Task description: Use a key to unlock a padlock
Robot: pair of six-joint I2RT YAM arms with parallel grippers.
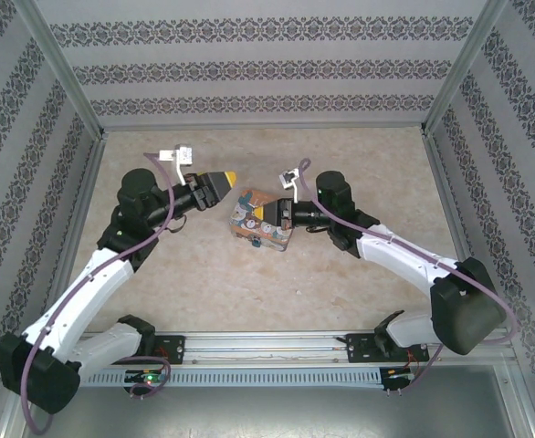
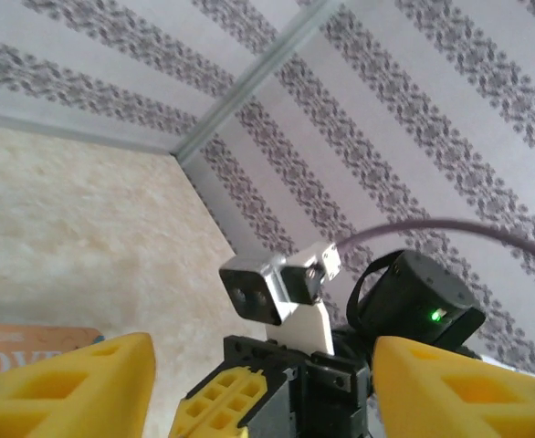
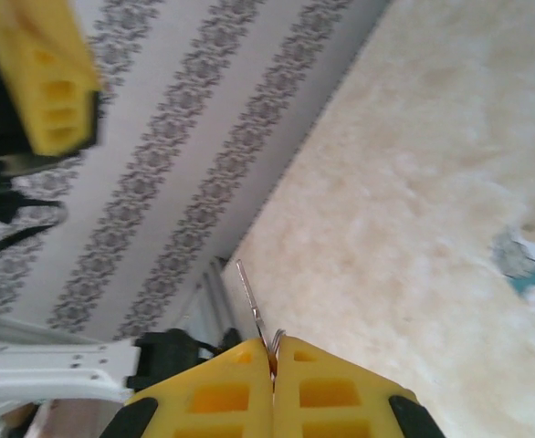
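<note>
Bolted side by side at the near edge of a pale table (image 1: 204, 283), the left arm (image 1: 94, 274) and the right arm (image 1: 404, 255) reach inward and nearly meet over an illustrated box (image 1: 249, 228) at mid-table. The left gripper (image 1: 229, 179) hangs beside the box with its yellow fingers spread wide and nothing between them. The right gripper (image 3: 274, 351) is pressed tight on a thin silvery sliver, apparently the key (image 3: 251, 301), whose tip juts out past the fingertips above the box. Where the padlock lies cannot be told. The task looks to be at the stage of presenting the key. The next move probably calls for the empty gripper to steady the lock so the key can be lined up. Counted: two arms, two grippers, one box, one key.
</note>
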